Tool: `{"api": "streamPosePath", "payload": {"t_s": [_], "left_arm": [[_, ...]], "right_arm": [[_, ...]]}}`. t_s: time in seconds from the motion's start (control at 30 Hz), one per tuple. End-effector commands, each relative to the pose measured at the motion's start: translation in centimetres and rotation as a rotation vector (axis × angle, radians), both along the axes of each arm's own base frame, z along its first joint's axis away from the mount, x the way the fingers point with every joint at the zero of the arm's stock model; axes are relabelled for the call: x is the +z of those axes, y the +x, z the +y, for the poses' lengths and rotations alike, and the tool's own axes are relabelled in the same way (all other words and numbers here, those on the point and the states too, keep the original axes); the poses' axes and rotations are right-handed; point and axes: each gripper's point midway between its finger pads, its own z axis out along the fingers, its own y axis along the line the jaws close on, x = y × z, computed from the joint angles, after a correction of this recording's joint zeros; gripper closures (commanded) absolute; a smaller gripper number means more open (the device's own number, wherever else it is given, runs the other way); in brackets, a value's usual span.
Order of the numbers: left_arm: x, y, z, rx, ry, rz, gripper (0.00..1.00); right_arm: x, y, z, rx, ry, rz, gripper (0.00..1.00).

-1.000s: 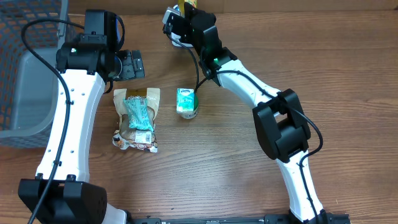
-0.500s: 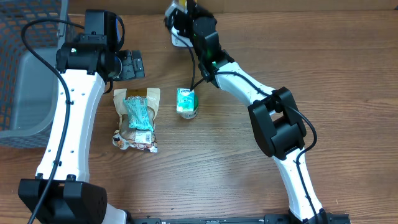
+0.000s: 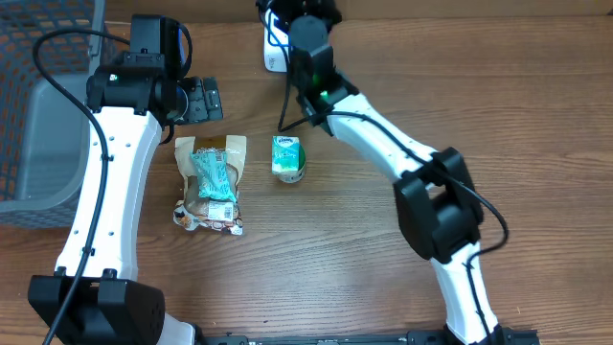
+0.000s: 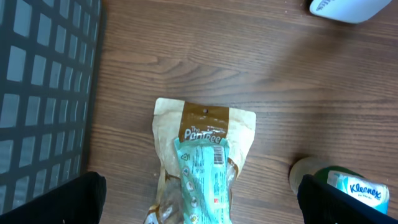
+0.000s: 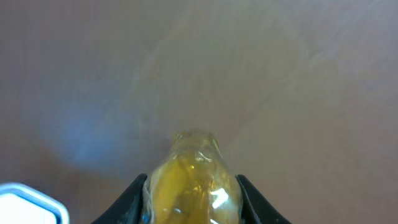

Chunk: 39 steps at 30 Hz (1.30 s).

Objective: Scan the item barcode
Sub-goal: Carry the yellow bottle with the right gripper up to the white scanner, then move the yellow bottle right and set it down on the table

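In the right wrist view a yellow item in clear wrap (image 5: 194, 180) sits between the jaws of my right gripper (image 5: 194, 196), which is shut on it above the wood. No barcode shows on it. The white scanner (image 5: 25, 202) is at the lower left, and a blue glow falls on the table beside it. From overhead the right gripper (image 3: 302, 13) is at the far edge, next to the scanner (image 3: 272, 50), and it hides the item. My left gripper (image 3: 198, 99) stands open and empty above a brown snack bag (image 4: 205, 134).
A teal packet (image 3: 215, 175) lies on the brown snack bag (image 3: 209, 187). A green Kleenex pack (image 3: 286, 158) lies right of the bag, also in the left wrist view as the Kleenex pack (image 4: 357, 186). A grey mesh basket (image 3: 38, 105) fills the far left.
The right wrist has swung right and toward the far edge beside the scanner. The yellow item no longer shows from above. The left arm has not moved.
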Motion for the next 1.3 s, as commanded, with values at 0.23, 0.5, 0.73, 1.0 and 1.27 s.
{"api": "streamPosePath", "payload": {"t_s": [0.23,0.5,0.73,1.0,1.27], "left_arm": [[0.9,0.3,-0.1,-0.018,0.018,-0.023,0.00],[0.9,0.3,-0.1,-0.018,0.018,-0.023,0.00],[0.9,0.3,-0.1,-0.018,0.018,-0.023,0.01],[0.9,0.3,-0.1,-0.018,0.018,-0.023,0.00],[0.9,0.3,-0.1,-0.018,0.018,-0.023,0.01]], "right_arm": [[-1.9,-3.7,-8.6,-0.180,0.104,0.383,0.97],[-6.6,-8.7,-16.8,-0.300,0.309,0.750,0.97],[-10.7,-13.6,-23.9,-0.381,0.481,1.073,0.96],[-12.2,-16.5,-29.9,-0.455,0.673,1.204,0.96],[-14.1,-17.4,-33.1,-0.540,0.742,1.212,0.85]]}}
